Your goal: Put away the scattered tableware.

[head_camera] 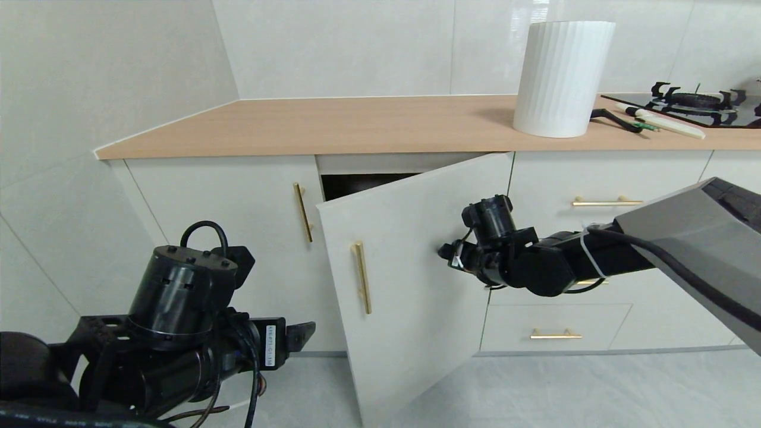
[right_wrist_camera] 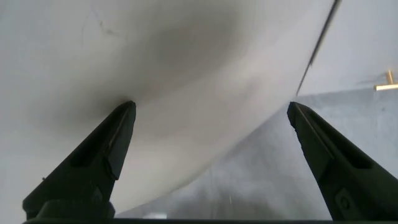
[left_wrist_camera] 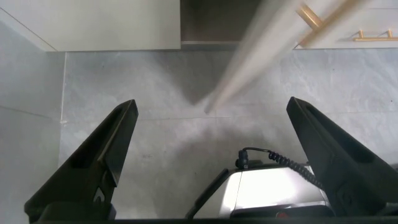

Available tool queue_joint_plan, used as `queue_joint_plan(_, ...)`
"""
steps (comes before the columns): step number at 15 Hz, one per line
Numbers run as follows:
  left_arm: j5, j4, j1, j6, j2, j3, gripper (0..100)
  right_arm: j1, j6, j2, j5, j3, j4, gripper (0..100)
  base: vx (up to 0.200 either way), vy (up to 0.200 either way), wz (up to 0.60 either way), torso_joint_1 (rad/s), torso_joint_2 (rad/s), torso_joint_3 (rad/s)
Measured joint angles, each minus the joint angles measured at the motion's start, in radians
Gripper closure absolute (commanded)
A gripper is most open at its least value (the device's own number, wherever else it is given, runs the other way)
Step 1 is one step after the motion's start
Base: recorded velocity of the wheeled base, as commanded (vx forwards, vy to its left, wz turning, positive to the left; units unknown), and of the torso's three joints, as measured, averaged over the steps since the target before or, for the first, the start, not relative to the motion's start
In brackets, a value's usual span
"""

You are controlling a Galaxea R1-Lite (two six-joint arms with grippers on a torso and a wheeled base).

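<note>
A tall white ribbed holder (head_camera: 562, 77) stands on the wooden counter (head_camera: 333, 125). Beside it, toward the stove, lie a black-handled utensil (head_camera: 615, 119) and a white-handled one (head_camera: 666, 123). Below the counter a white cabinet door (head_camera: 416, 267) with a gold handle (head_camera: 361, 276) hangs partly open. My right gripper (head_camera: 449, 252) is at the door's outer face, open (right_wrist_camera: 211, 109), with the door panel (right_wrist_camera: 186, 68) close in front of its fingers. My left gripper (head_camera: 300, 336) is low at the left, open (left_wrist_camera: 211, 106) and holding nothing, above the floor.
A gas stove (head_camera: 695, 104) sits at the counter's far right. Drawers with gold handles (head_camera: 606, 202) fill the cabinet to the right of the open door. A closed door (head_camera: 238, 238) is to its left. The door's lower edge (left_wrist_camera: 261, 56) swings out over the grey floor (left_wrist_camera: 155, 124).
</note>
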State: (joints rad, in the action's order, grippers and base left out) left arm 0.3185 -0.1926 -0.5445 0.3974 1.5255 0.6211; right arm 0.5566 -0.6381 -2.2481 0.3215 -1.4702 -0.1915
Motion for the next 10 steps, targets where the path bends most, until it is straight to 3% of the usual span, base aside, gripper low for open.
queue_joint_plan(10, -0.001, -0.001, 0.003, 0.001, 0.007, 0.000, 0, -0.053, -0.069, -0.121, 0.154, -0.191, 0.001, 0, 0.000, 0.000, 0.00, 0.000, 0.00, 0.000)
